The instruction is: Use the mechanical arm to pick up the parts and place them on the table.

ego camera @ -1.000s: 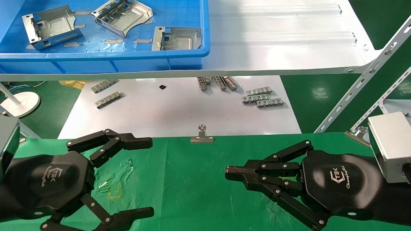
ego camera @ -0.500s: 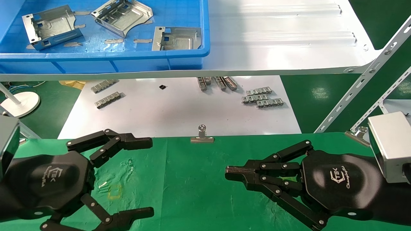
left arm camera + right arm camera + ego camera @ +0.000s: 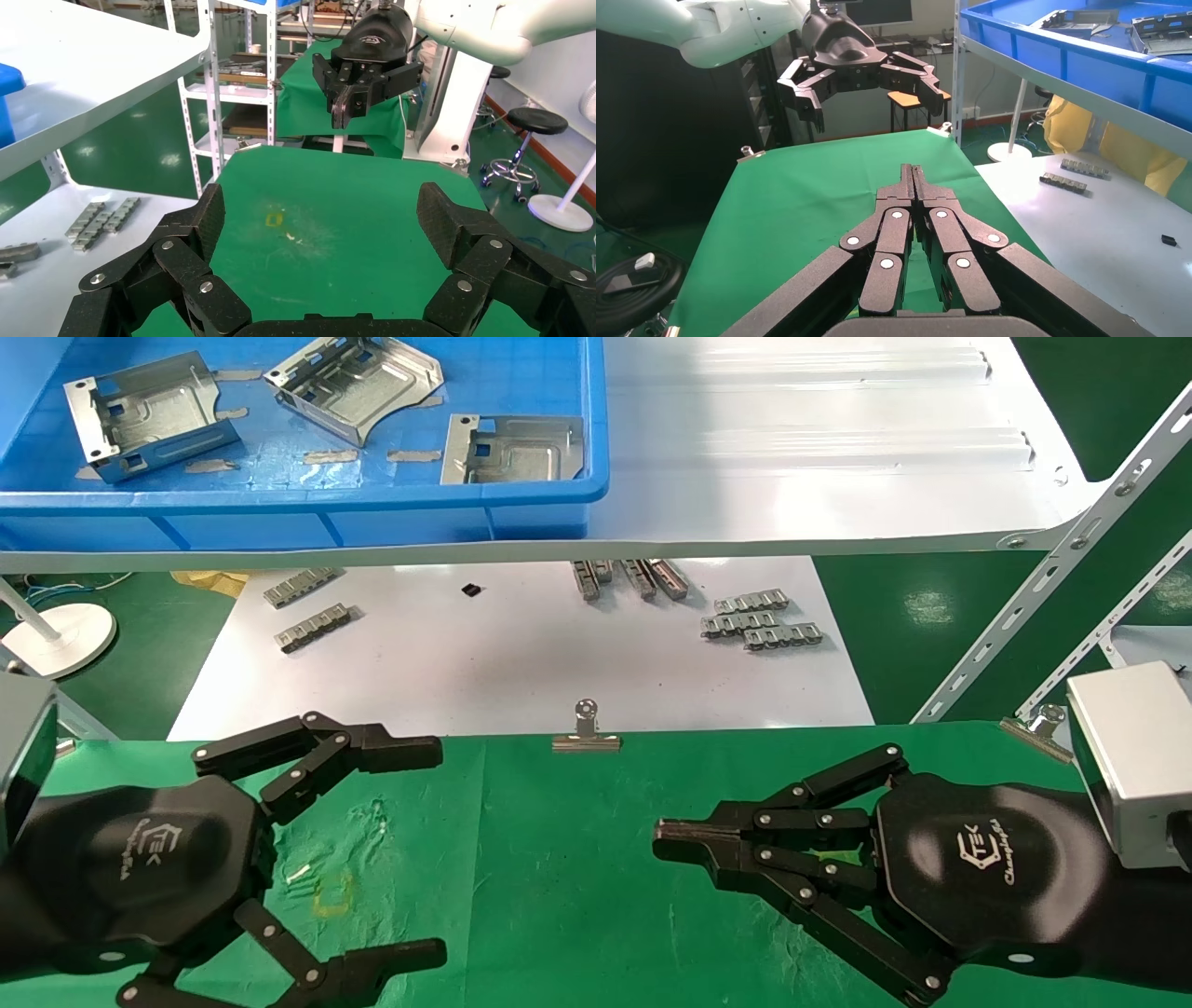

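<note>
We start with the table (image 3: 577, 859), its wrinkled green cloth stretched across the near half of the scene and pinned at the far edge by a binder clip (image 3: 586, 732), with a second one at the far right corner, presumably so the cloth will not slide when metal is set down on it. No bracket lies on the cloth, so we judge the task has not begun. Beyond the far edge a white shelf (image 3: 819, 449) stands higher, carrying a blue bin (image 3: 307, 514) toward the far left, and the parts (image 3: 354, 384) lie inside it: three silvery brackets, apart from one another, which should give fingers room around each. Below the shelf a white sheet (image 3: 521, 663) holds small grey link strips (image 3: 764, 621), none of them our concern. Our left gripper (image 3: 424, 845) hovers over the near left corner of the table with its fingers spread wide and nothing between them, a ready posture for a reach up to the bin; being nearer the brackets, it seems the likelier arm to go. Our right gripper (image 3: 666, 836) hangs over the near right of the cloth, fingers pressed together to a point and holding nothing, which we read as parked.
</note>
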`<state>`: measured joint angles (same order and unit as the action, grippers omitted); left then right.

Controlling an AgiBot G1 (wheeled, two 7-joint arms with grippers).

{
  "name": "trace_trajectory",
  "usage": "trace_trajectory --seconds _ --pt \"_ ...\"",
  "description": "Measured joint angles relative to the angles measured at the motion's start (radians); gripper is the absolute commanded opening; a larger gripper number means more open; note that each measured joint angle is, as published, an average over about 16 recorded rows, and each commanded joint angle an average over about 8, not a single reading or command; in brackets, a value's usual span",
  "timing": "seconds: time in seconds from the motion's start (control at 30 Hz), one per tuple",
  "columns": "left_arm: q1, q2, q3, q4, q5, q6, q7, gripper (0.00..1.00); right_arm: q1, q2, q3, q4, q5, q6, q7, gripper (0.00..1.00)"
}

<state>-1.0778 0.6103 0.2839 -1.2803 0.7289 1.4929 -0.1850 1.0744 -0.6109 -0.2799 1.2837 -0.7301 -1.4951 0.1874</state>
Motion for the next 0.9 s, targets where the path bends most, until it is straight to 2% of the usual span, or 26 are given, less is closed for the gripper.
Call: trace_trajectory --seconds 0.23,0.4,0.63,0.9 --pt "-0.028 0.007 -0.003 0.008 0.013 -0.04 -0.016 1.0 0.0 0.0 0.0 0.0 0.0 0.0 0.0 0.0" --pt "-0.106 0.029 0.001 0.037 0.056 -0.114 -0.047 1.0 0.0 0.0 -0.001 -0.001 0.0 0.0 0.0 0.0" --pt "-0.331 0.115 0.055 0.169 0.223 -0.274 -0.117 1.0 0.001 0.0 -0.001 -0.001 0.001 0.0 -0.001 0.0" --pt "-0.642 0.284 0.182 0.478 0.512 -0.457 -0.167 1.0 0.001 0.0 -0.002 -0.001 0.001 0.0 -0.001 0.0"
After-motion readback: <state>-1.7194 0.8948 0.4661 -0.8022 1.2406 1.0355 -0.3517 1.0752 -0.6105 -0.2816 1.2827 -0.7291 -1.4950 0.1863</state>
